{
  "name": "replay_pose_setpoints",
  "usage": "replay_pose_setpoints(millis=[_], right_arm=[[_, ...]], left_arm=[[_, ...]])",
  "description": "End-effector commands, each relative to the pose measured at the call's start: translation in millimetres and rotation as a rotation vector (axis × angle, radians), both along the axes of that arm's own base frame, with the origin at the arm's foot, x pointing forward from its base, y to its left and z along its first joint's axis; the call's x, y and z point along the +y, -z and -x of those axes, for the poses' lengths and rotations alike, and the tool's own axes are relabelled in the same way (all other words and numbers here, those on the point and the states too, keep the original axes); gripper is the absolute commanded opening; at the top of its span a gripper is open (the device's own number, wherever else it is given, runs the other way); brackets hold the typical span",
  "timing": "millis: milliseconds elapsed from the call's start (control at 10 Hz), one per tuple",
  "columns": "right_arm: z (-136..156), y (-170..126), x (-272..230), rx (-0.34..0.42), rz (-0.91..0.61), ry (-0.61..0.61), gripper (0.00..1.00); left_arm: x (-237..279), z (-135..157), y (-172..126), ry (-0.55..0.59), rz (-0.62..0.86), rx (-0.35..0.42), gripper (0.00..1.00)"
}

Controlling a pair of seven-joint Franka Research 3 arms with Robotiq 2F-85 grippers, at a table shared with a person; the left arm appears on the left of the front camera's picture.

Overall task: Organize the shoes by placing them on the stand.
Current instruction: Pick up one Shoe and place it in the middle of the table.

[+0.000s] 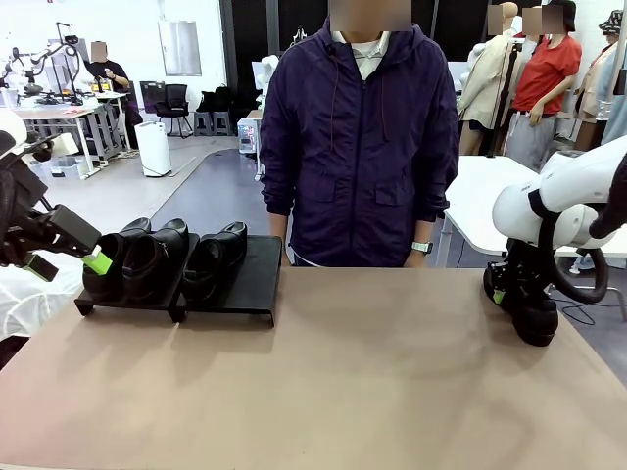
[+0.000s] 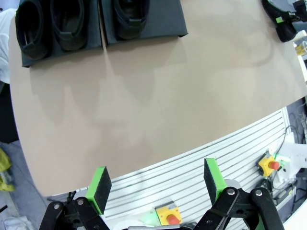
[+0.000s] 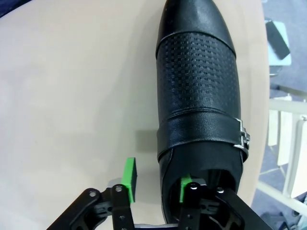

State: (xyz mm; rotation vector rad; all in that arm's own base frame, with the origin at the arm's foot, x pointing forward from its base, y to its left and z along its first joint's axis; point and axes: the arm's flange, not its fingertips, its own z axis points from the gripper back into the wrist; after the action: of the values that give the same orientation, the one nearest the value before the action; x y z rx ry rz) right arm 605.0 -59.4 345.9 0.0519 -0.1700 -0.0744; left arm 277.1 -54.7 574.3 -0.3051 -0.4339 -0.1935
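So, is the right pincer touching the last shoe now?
Cannot tell. In the right wrist view, the right pincer straddles the shoe wall, one pad inside, one outside, but contact is unclear.

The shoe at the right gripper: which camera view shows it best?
The right wrist view: the shoe shows from above, one finger inside its opening, one outside. The front view shows it dark below the right gripper; the left wrist view, small in a far corner.

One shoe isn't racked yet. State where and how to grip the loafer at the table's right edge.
Grip the loafer by the side wall of its heel opening, from above: the right gripper already straddles that rim, one finger inside, one outside. The rounded toe offers no edge.
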Motion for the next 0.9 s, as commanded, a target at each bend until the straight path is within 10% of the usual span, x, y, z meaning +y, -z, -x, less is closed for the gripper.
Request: replay_pose_setpoints(millis=[0, 400, 800], right_arm=[[-8.5, -2.3, -2.3, 0.008, 0.007, -0.027, 0.00], [-6.8, -15.4, -1.3, 0.011, 0.040, -0.007, 0.00], [46.1, -107.1, 34.9, 0.028, 0.029, 0.132, 0.00]], left_arm=[[2.5, -0.2, -0.8, 0.017, -0.012, -0.003, 1.00], [2.5, -0.2, -0.8, 0.017, -0.012, -0.003, 1.00], [2.5, -0.2, -0.8, 0.017, -0.012, -0.003, 1.00]])
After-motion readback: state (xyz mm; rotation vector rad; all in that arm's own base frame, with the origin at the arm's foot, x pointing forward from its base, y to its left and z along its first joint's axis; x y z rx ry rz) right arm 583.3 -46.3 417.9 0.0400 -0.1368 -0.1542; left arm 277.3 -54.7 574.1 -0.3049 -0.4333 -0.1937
